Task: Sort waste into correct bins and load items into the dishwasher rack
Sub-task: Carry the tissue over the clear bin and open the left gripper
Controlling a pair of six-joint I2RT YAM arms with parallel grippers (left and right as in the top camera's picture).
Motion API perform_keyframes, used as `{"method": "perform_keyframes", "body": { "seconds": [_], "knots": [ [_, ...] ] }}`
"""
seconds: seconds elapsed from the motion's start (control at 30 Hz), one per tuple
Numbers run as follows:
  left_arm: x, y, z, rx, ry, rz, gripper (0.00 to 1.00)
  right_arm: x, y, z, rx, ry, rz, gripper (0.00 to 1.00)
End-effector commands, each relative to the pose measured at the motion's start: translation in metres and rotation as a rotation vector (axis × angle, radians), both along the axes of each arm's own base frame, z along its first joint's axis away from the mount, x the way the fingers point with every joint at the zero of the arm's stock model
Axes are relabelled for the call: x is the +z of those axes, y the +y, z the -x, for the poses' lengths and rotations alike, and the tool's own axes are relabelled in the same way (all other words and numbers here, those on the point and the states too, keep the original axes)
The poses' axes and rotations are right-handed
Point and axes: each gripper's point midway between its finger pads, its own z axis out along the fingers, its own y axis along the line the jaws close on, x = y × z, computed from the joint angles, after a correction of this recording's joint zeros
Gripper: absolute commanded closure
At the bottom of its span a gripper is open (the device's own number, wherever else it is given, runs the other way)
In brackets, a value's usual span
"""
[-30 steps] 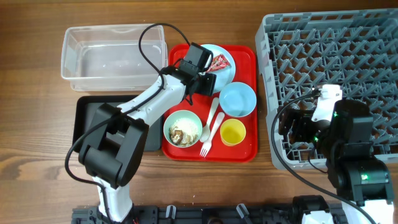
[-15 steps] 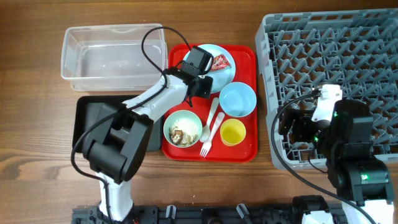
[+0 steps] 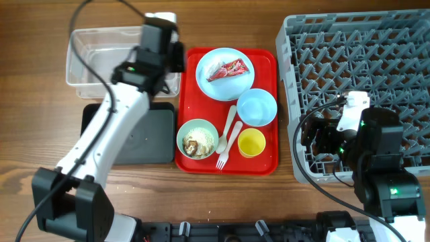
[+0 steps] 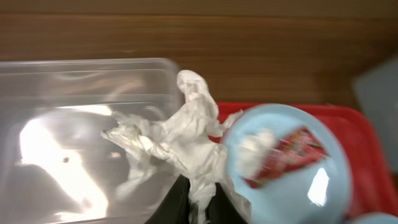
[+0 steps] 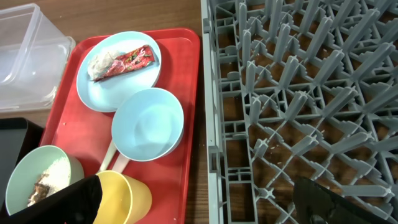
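My left gripper is shut on the crumpled white tissue, which hangs over the right end of the clear tub. The red wrapper lies on the light blue plate on the red tray. Near it are the blue bowl, the green bowl with food scraps, the yellow cup, the spoon and the fork. My right gripper stands open and empty over the front left edge of the dishwasher rack.
The black tray lies in front of the tub, left of the red tray. Bare wood separates the red tray from the rack. A cable loops over the rack beside my right arm.
The left gripper closed on the tissue at the plate, lifted it and swung left to the tub. The right arm has not moved.
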Motion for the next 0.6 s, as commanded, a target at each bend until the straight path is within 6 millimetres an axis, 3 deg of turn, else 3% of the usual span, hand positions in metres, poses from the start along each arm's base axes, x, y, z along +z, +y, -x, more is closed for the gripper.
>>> {"method": "perform_keyframes", "body": {
  "seconds": [0.0, 0.07, 0.1, 0.17, 0.3, 0.4, 0.57],
  "knots": [
    [-0.016, 0.057, -0.013, 0.146, 0.038, -0.018, 0.86, 0.009, -0.004, -0.003, -0.021, -0.023, 0.01, 0.0],
    [-0.025, 0.07, -0.013, 0.176, 0.065, -0.001, 0.81, 0.009, -0.004, -0.003, -0.021, -0.024, 0.009, 0.0],
    [-0.026, 0.074, -0.013, 0.183, 0.07, 0.001, 0.59, 0.009, -0.004, -0.003, -0.021, -0.024, 0.01, 0.0],
    [-0.025, 0.074, -0.014, 0.182, 0.065, 0.004, 0.37, 0.009, -0.004, -0.003, -0.021, -0.025, 0.01, 0.0],
    [-0.023, 0.051, -0.015, 0.127, 0.054, 0.022, 0.33, 0.009, -0.004, -0.003, -0.021, -0.025, 0.01, 0.0],
    [-0.018, 0.0, -0.014, -0.019, 0.039, 0.103, 0.3, 0.009, -0.004, -0.003, -0.022, -0.025, 0.009, 0.0],
    [-0.026, -0.059, -0.021, -0.138, -0.008, 0.126, 0.26, 0.009, -0.004, -0.003, -0.022, -0.022, 0.009, 0.0]
  ]
}}
